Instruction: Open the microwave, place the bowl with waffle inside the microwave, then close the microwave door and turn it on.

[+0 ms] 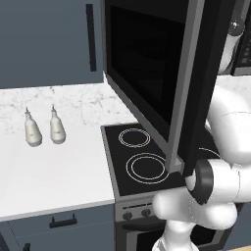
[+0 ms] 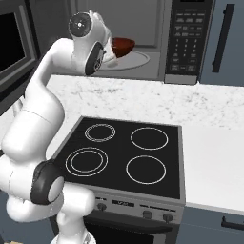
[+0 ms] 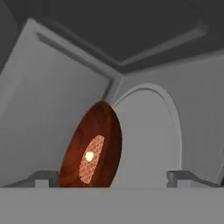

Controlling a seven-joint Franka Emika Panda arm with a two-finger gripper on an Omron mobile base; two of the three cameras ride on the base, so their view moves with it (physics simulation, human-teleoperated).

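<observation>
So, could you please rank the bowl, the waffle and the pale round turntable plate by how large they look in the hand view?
1. Turntable plate: largest, though the bowl covers its left part.
2. Bowl: clearly smaller, yet nearer the camera, so the true gap is unsure.
3. Waffle: smallest by far, lying inside the bowl.

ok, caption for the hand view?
Open gripper facing the bowl with waffle on the microwave turntable.
</observation>
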